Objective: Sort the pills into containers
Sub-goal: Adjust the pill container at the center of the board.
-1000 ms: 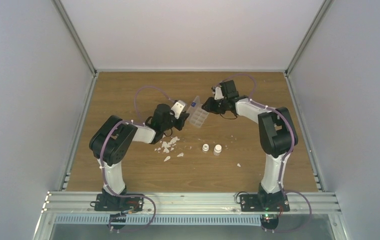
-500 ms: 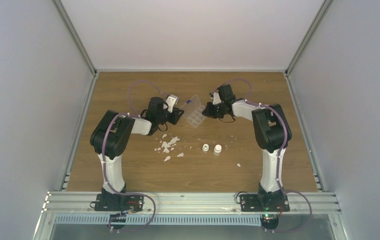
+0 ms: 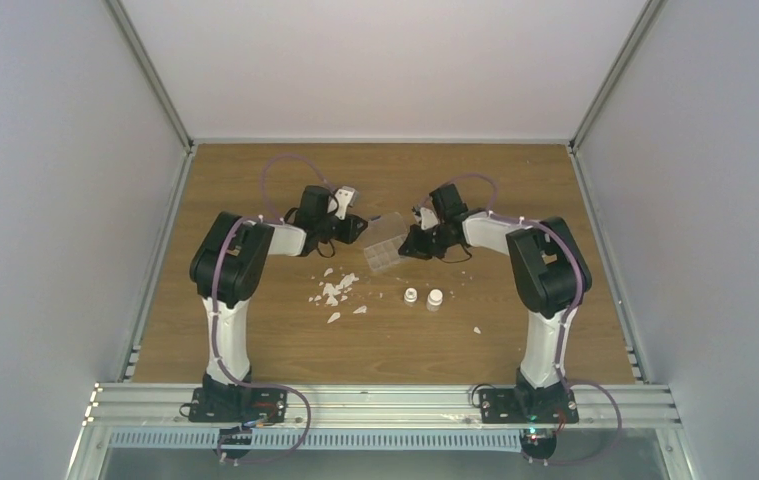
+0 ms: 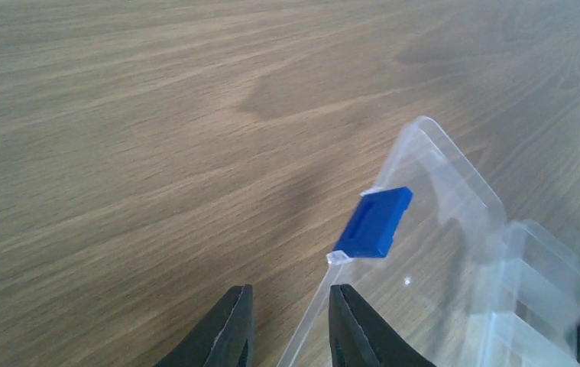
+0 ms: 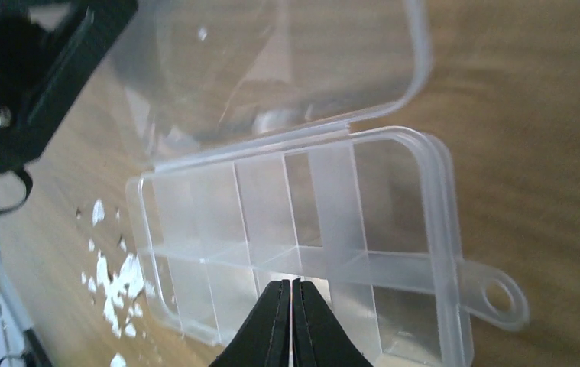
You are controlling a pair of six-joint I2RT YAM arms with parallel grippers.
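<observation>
Clear organiser box (image 3: 382, 252) sits mid-table, long axis near-left to far-right, lid (image 5: 271, 69) swung open toward the left gripper (image 4: 290, 332), whose spread fingers (image 4: 229, 332) straddle its edge, while the right gripper (image 5: 293, 306) is pressed together over a divider (image 5: 332, 256), can't tell if it's pinching plastic.

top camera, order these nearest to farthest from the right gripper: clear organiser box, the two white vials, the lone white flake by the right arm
1. Organiser box, directly at the right gripper, mid-table.
2. Left vial and right vial, toward the arm bases; too close to call.
3. Lone white flake, farthest, beside the right arm.
</observation>
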